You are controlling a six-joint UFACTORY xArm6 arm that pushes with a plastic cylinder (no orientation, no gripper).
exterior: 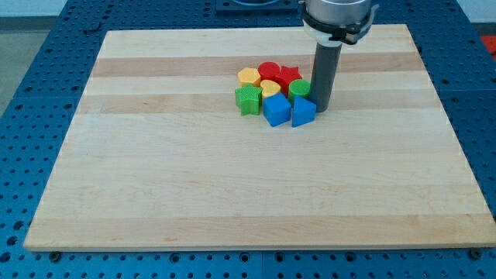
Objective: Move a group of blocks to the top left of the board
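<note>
The bare near edge of the desk [248, 232] lies closest to the camera, well below my tip [322, 108]. There is no hand on this arm, only the dark rod, so nothing is held; my tip stands on the wood, touching the right side of the cluster. Just to its left sits a blue wedge-like block [303, 112], with a green round block [300, 87] right behind that. Further left come a blue cube [276, 110], a yellow heart block [270, 87] and a red star block [288, 76]. Beyond them lie a red round block [269, 70], a yellow hexagon-like block [249, 77] and a green star block [248, 99]. The group sits packed together above the desk's middle.
</note>
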